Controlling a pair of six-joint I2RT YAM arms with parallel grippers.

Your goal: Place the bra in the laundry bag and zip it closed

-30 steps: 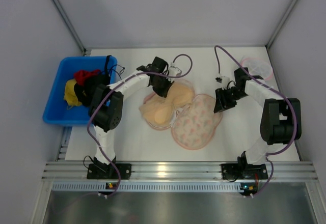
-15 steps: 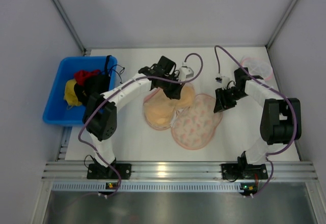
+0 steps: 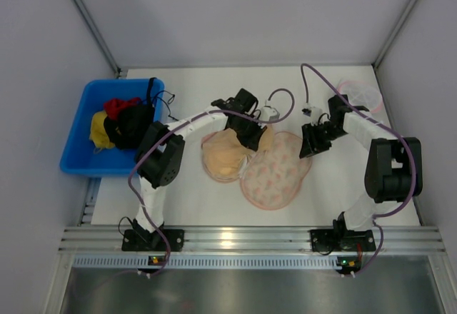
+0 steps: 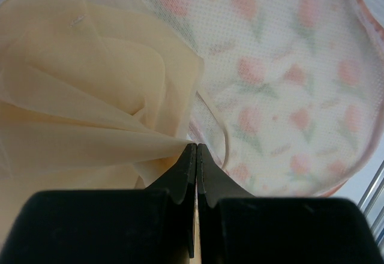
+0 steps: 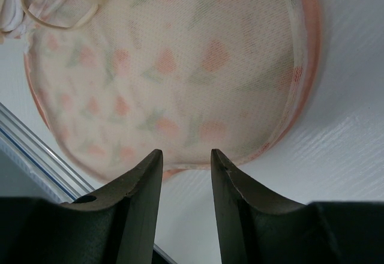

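Pinching a fold of the tan bra (image 4: 90,96) in the tightly closed left gripper (image 4: 196,156), with the tulip-print laundry bag (image 4: 288,78) just ahead and rightward; holding the right gripper (image 5: 186,162) narrowly parted, gripping nothing, over that bag's pink edge.

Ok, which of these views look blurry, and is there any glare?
Left wrist: the bra is sharp, the laundry bag softens toward its right edge. Right wrist: the right gripper looks fairly sharp, the laundry bag softer. Top external: a glare spot on the metal rail.
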